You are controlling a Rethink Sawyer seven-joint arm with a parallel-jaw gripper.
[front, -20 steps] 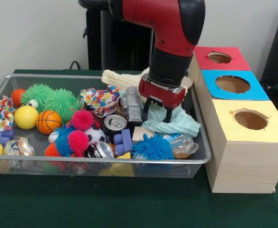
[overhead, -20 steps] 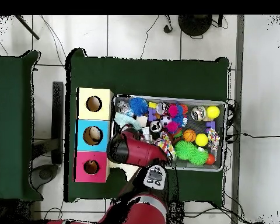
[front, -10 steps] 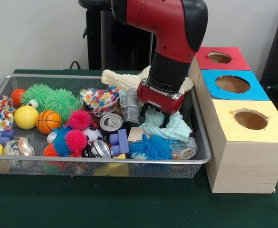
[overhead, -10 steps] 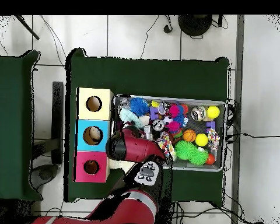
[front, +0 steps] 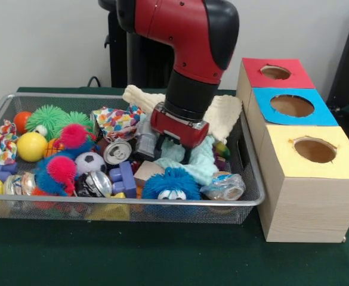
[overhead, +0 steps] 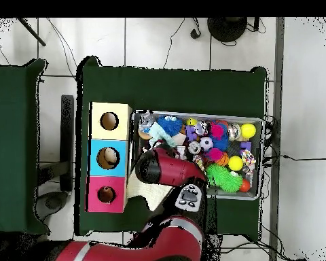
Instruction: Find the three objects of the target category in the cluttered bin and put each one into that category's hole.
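Note:
My gripper (front: 174,150) reaches down into the wire bin (front: 162,201), right of its middle. Its two dark fingers stand apart and press into a mint cloth (front: 203,165); the cloth hides their tips. A grey metal object (front: 145,140) and a drink can (front: 117,151) lie just left of the gripper. A blue fuzzy ball (front: 171,185) and a crushed clear bottle (front: 225,186) lie in front of it. Three boxes with holes stand right of the bin: red (front: 275,72), blue (front: 292,105), yellow (front: 314,150). In the overhead view the arm (overhead: 160,168) covers the gripper.
A cream towel (front: 223,113) drapes over the bin's back right wall. A patterned cloth (front: 117,119), green spiky balls (front: 46,118), a yellow ball (front: 32,146), a soccer ball (front: 89,162) and pink-blue spiky balls (front: 58,170) fill the left half.
My gripper has swept to the left through the bin, dragging the mint cloth along. The can, balls and blue fuzzy ball have all been shoved leftward.

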